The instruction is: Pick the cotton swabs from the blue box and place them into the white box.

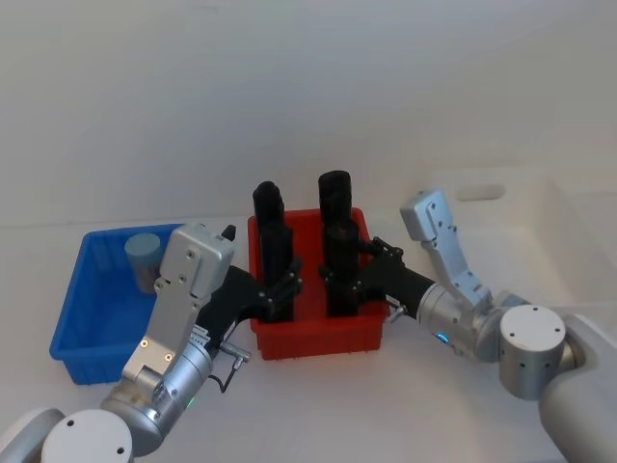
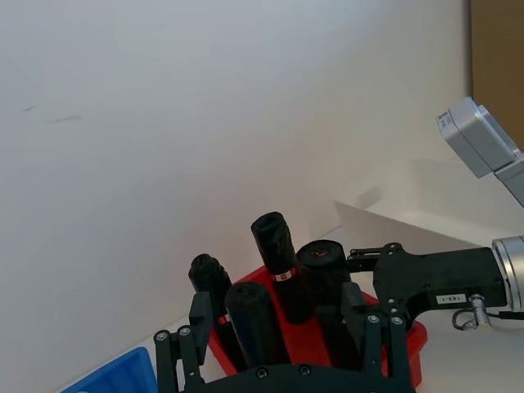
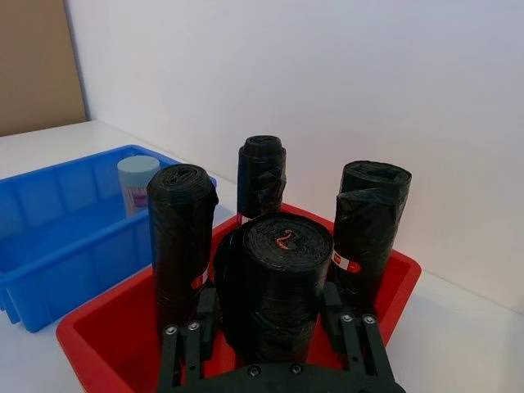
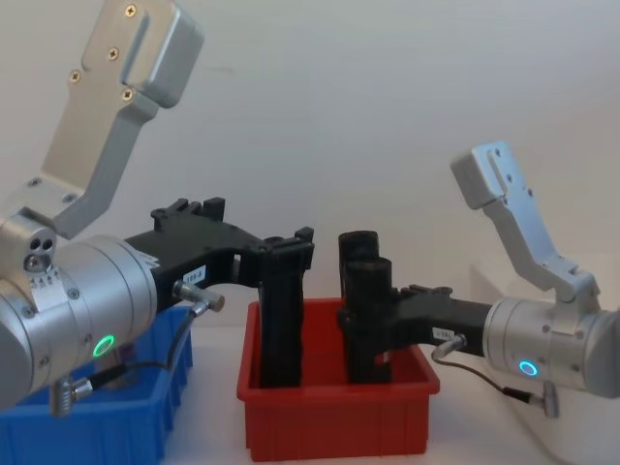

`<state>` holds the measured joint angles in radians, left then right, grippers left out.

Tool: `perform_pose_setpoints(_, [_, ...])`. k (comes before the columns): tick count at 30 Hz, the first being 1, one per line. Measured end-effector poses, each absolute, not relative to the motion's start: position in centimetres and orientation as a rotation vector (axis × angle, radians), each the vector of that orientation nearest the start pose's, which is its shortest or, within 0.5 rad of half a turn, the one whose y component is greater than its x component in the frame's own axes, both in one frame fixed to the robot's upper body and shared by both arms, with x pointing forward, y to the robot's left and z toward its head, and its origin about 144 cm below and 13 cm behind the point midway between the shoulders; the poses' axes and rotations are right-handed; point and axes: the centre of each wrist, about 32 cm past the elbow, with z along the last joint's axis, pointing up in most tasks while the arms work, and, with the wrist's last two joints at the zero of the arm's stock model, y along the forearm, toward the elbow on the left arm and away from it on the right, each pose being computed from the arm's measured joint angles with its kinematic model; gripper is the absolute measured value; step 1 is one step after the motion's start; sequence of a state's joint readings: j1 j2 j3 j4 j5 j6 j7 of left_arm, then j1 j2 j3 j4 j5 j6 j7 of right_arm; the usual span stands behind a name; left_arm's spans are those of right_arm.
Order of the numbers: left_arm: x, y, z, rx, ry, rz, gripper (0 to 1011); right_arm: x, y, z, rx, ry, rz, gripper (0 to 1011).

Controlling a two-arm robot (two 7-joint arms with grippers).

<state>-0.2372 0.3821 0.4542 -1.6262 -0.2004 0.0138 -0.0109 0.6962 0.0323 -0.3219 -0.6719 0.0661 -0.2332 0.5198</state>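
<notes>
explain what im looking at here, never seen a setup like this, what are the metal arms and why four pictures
This is a two-armed robot at a white table, photographed at one moment by four cameras. One sits on its head looking down, one on its chest looking across, and one on each wrist looking along that arm's fingers.

On the table, seen from the head camera, a red bin stands in the middle with four upright black rolls in it. A blue box is on the robot's left, holding one small jar of cotton swabs. A white box is on its right.

Each arm ends in a black gripper. The left gripper is open at one front roll and the right gripper is closing around the other. The task is about the cotton swabs, yet neither gripper is at the blue box.
</notes>
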Motion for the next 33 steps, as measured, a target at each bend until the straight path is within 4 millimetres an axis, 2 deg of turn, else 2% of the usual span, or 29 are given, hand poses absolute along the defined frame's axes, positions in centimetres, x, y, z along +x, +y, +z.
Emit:
perform_pose_setpoints(7, [49.2, 19.8, 120.4, 0.061, -0.268, 1.124, 1004, 63.3, -17.9, 114.4, -0.129, -0.104, -0.823, 565])
perform_pose_setpoints(10, [49.2, 19.8, 120.4, 0.061, -0.268, 1.124, 1004, 63.3, -17.9, 114.4, -0.126, -0.104, -0.822, 496])
perform_pose_setpoints(24, [49.2, 19.8, 120.4, 0.061, -0.268, 1.124, 1004, 62.8, -18.2, 115.5, -0.054, -0.14, -0.846, 439])
perform_pose_setpoints(33, [49.2, 19.8, 120.4, 0.061, -0.268, 1.124, 1004, 61.2, -18.7, 117.0, 0.014, -0.183, -0.903, 439])
